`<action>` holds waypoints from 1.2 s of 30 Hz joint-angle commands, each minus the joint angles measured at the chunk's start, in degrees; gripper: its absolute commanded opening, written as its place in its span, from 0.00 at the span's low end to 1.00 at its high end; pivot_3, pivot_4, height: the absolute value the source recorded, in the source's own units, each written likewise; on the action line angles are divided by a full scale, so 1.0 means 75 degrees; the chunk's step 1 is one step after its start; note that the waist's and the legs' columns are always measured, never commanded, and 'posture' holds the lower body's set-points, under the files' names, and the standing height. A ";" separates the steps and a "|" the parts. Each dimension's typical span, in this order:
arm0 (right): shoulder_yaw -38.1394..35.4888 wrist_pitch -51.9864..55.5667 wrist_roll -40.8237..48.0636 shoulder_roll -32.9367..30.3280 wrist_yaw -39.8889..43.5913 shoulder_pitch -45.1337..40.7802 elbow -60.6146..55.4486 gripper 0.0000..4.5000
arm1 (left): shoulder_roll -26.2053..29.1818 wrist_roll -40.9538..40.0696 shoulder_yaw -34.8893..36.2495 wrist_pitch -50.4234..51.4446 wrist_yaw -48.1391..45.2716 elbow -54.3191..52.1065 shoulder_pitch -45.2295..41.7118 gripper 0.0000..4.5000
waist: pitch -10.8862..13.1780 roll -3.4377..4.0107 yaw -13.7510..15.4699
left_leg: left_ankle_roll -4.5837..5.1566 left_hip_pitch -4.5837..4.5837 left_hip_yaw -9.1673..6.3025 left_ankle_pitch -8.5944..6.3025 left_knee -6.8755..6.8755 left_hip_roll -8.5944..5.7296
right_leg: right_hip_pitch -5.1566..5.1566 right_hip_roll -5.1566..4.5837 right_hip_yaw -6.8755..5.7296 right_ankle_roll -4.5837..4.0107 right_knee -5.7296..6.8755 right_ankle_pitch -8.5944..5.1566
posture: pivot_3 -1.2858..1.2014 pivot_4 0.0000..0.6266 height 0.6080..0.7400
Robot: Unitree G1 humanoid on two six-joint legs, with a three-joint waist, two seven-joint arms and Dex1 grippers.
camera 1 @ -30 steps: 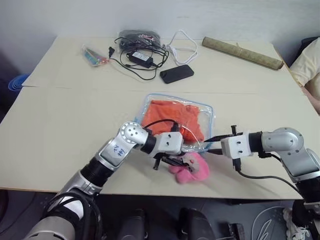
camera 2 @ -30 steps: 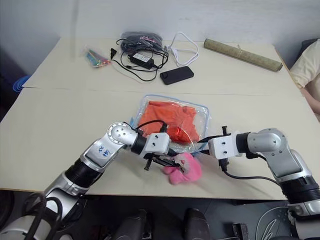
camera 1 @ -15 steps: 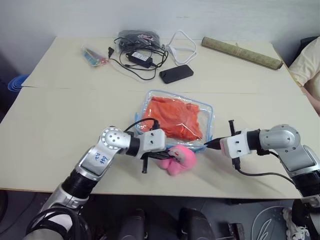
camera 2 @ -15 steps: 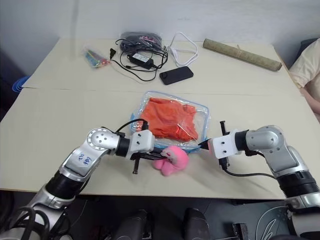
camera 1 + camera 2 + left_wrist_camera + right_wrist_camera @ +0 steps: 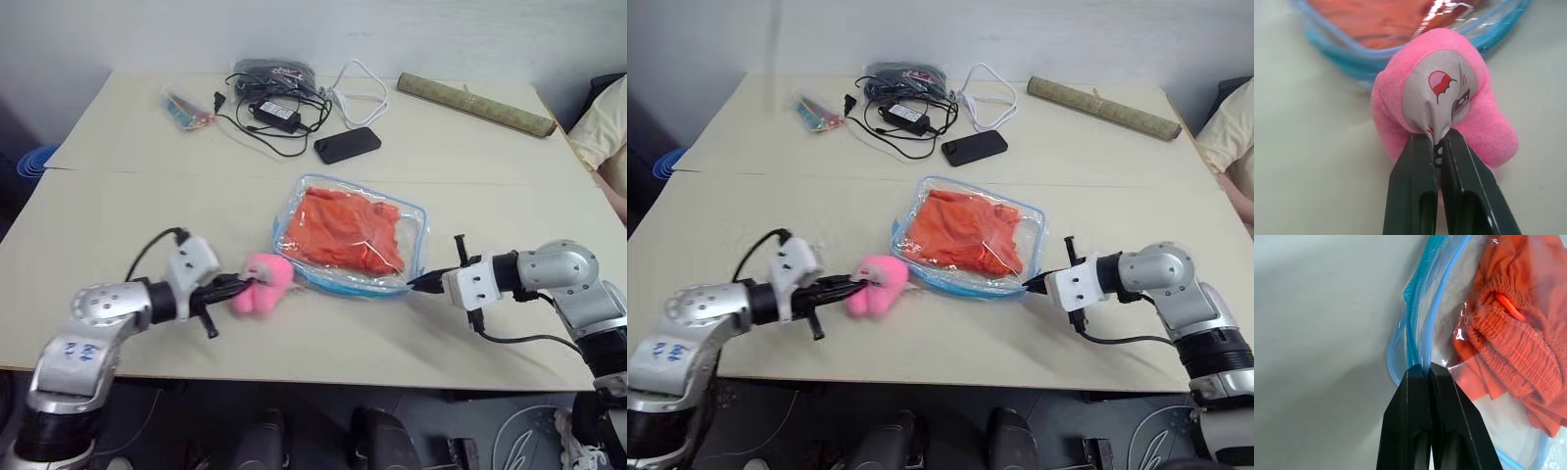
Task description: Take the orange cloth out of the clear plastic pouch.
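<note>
Orange cloth (image 5: 345,231) lies wholly inside the clear plastic pouch (image 5: 416,217) mid-bench, so removal is not begun. Right gripper (image 5: 425,282) pinches the pouch's blue trim; left gripper (image 5: 233,286) grips a pink plush toy (image 5: 262,282).

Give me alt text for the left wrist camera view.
The left end effector is shut on the grey face patch of a pink plush toy lying on a pale table, beside the blue-trimmed clear plastic pouch holding the orange cloth.

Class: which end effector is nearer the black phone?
Right, though only slightly. The left end effector, holding the pink toy, sits farther from the phone than the right end effector, which pinches the pouch's near corner.
</note>
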 commanded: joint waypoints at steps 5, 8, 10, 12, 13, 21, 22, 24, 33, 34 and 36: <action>-0.0029 -0.0777 -0.0148 -0.0062 0.0045 -0.0503 0.0974 0.00 | 0.0462 -0.0393 0.1480 0.0022 0.0292 0.0337 0.0485 0.00 | 0.0000 0.0001 -0.0030 | -0.0003 0.0000 -0.0003 0.0001 -0.0002 0.0001 | 0.0001 0.0000 -0.0005 -0.0001 -0.0001 -0.0001 | 0.52 0.24 1.00; -0.0030 -0.0863 -0.0182 0.0042 -0.0025 -0.0745 0.1329 0.00 | 0.0413 -0.0497 0.1508 0.0041 0.0454 0.0423 0.0447 0.00 | 0.0001 0.0000 -0.0057 | -0.0003 0.0001 -0.0002 0.0001 -0.0002 -0.0001 | 0.0002 0.0000 -0.0002 -0.0001 -0.0002 -0.0001 | 0.52 0.24 1.00; -0.0038 -0.0723 -0.0041 0.0115 0.0061 -0.0819 0.1393 0.00 | 0.0354 -0.0507 0.1387 -0.0052 0.0527 0.0464 0.0512 0.00 | 0.0001 0.0001 -0.0084 | -0.0004 0.0001 -0.0002 0.0001 -0.0006 0.0001 | 0.0001 0.0000 -0.0003 -0.0001 -0.0003 -0.0001 | 0.52 0.24 1.00; -0.0032 -0.0564 0.0092 0.0168 0.0185 -0.0806 0.1364 0.00 | 0.0268 -0.0519 0.1220 -0.0144 0.0579 0.0481 0.0590 0.00 | 0.0000 0.0000 -0.0127 | -0.0006 0.0001 -0.0002 0.0001 -0.0007 0.0002 | 0.0001 0.0001 -0.0004 -0.0001 -0.0003 -0.0001 | 0.52 0.24 1.00; -0.0029 -0.0570 0.0089 0.0178 0.0194 -0.0792 0.1357 0.05 | 0.0231 -0.0540 0.1155 -0.0170 0.0586 0.0492 0.0626 0.00 | 0.0001 0.0001 -0.0136 | -0.0006 0.0000 -0.0003 0.0001 -0.0008 0.0002 | 0.0002 0.0001 -0.0005 -0.0001 -0.0003 -0.0001 | 0.52 0.24 1.00; -0.0600 0.1158 0.1147 -0.0202 0.0512 0.0109 0.0207 0.60 | 0.0120 -0.0910 0.1478 -0.0342 0.0576 0.0630 0.0902 0.54 | 0.0001 0.0001 -0.0144 | -0.0006 0.0000 -0.0004 0.0001 -0.0010 0.0003 | 0.0001 0.0000 -0.0005 -0.0002 -0.0004 -0.0001 | 0.52 0.24 1.00; -0.0797 0.1567 0.1409 -0.0347 0.0523 0.0355 -0.0060 0.69 | 0.0211 -0.1056 0.1679 -0.0300 0.0447 0.0604 0.0993 0.63 | 0.0000 0.0001 -0.0145 | -0.0006 -0.0001 -0.0005 0.0001 -0.0011 0.0003 | 0.0001 -0.0001 -0.0006 -0.0002 -0.0004 -0.0001 | 0.52 0.24 1.00; -0.1254 0.2612 0.2037 -0.0604 0.0474 0.0838 -0.0700 0.81 | 0.0476 -0.1293 0.2082 -0.0278 0.0158 0.0587 0.1081 0.74 | 0.0001 0.0001 -0.0143 | -0.0005 -0.0003 -0.0006 0.0001 -0.0011 0.0002 | 0.0001 -0.0002 -0.0007 -0.0002 -0.0005 -0.0001 | 0.52 0.24 1.00; -0.3032 0.7783 0.5108 -0.1366 -0.0114 0.2998 -0.4209 1.00 | 0.2405 -0.1722 0.0832 -0.0553 -0.1072 0.0272 -0.1148 0.99 | 0.0000 0.0004 0.0045 | -0.0008 -0.0001 -0.0014 -0.0002 -0.0012 0.0003 | 0.0004 -0.0002 -0.0011 -0.0006 -0.0005 -0.0002 | 0.52 0.24 1.00; -0.3102 0.8166 0.5381 -0.1317 -0.0262 0.3058 -0.4499 1.00 | 0.2331 -0.1386 0.0085 -0.0784 -0.1030 0.0119 -0.1651 0.99 | 0.0000 0.0005 0.0063 | -0.0008 -0.0001 -0.0014 -0.0002 -0.0011 0.0001 | 0.0008 -0.0003 -0.0011 -0.0006 -0.0007 0.0000 | 0.52 0.24 1.00; -0.3167 0.8716 0.5793 -0.1182 -0.0551 0.3088 -0.4990 1.00 | 0.2080 -0.0473 -0.1251 -0.1525 -0.0969 0.0064 -0.2284 0.99 | -0.0007 0.0017 0.0055 | -0.0002 0.0002 -0.0008 -0.0004 -0.0012 -0.0016 | 0.0008 -0.0017 0.0004 -0.0001 -0.0007 0.0005 | 0.52 0.24 1.00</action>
